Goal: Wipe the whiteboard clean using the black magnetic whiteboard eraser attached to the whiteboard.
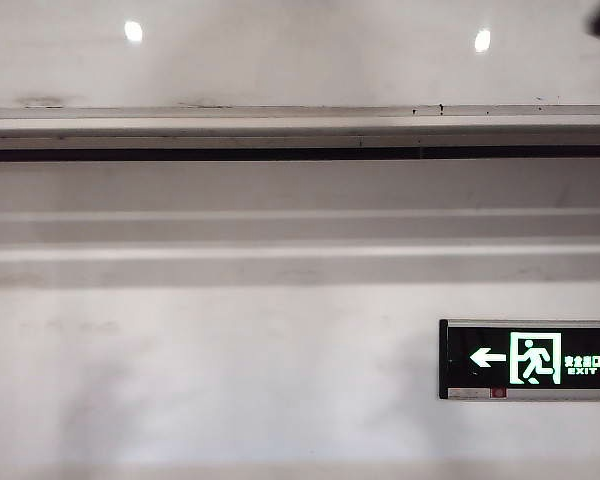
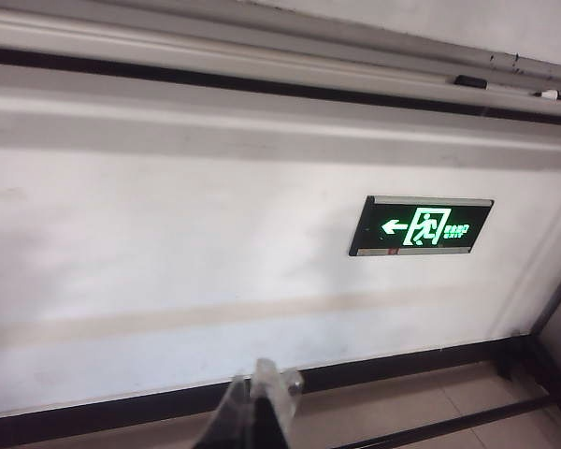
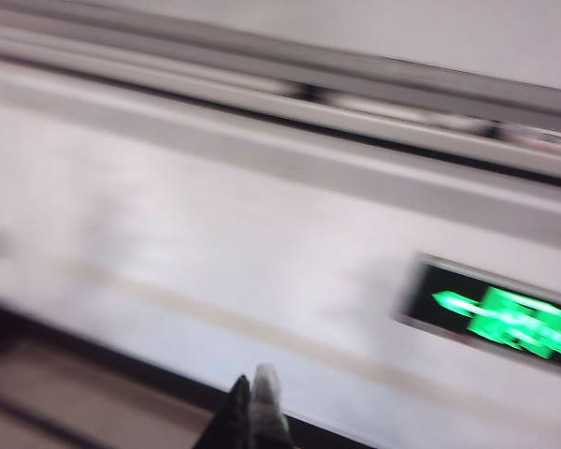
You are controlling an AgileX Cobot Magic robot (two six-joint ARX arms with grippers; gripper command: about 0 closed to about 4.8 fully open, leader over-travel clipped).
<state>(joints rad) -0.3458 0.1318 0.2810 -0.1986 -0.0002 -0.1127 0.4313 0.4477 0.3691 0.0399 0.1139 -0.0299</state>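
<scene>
Glossy white whiteboard panel (image 1: 300, 55) is filling the upper band of the exterior view, mirroring two round lights, with its silver-grey metal rail (image 1: 300, 112) running below and a thin long black strip (image 1: 300, 154) under that. A black green-lit exit sign (image 1: 529, 359) is sitting on the matte white wall (image 1: 180, 370) lower right. At the top right corner a dark blurred shape is poking in; I cannot tell what it is.

From my left wrist, my left gripper (image 2: 262, 393) is showing its fingers pressed together on nothing, hanging near the wall's base. A small black oblong block, seemingly the black magnetic whiteboard eraser (image 2: 470, 81), is lying on the rail.

From my right wrist, everything is smearing; my right gripper (image 3: 254, 402) is pinched together, empty.
</scene>
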